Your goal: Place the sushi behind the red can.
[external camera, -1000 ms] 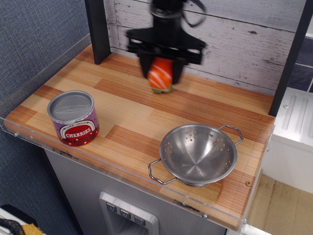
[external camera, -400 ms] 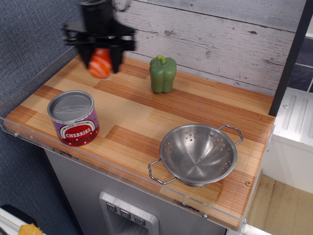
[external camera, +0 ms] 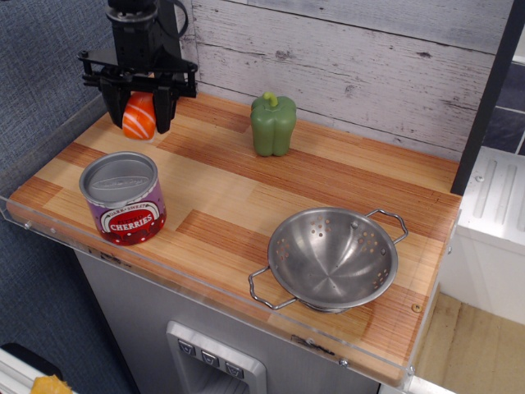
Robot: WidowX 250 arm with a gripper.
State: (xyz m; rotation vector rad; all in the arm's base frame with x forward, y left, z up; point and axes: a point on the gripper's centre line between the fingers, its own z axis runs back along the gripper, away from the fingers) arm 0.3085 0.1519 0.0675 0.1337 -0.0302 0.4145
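Observation:
The sushi [external camera: 139, 116] is a small orange block with white stripes, held between the fingers of my gripper [external camera: 139, 120]. The gripper is shut on it and holds it just above the wooden counter at the back left. The red can [external camera: 123, 198] with a silver lid and a "CHERRIES" label stands upright near the front left edge. The sushi hangs behind the can, farther from the camera, and apart from it.
A green bell pepper [external camera: 273, 124] stands at the back middle of the counter [external camera: 246, 197]. A steel colander [external camera: 333, 258] with handles sits at the front right. A dark post [external camera: 168, 45] and the plank wall stand close behind the gripper.
My gripper has carried the sushi from in front of the bell pepper leftward across the back of the counter, and now a little lower and farther left, behind the can.

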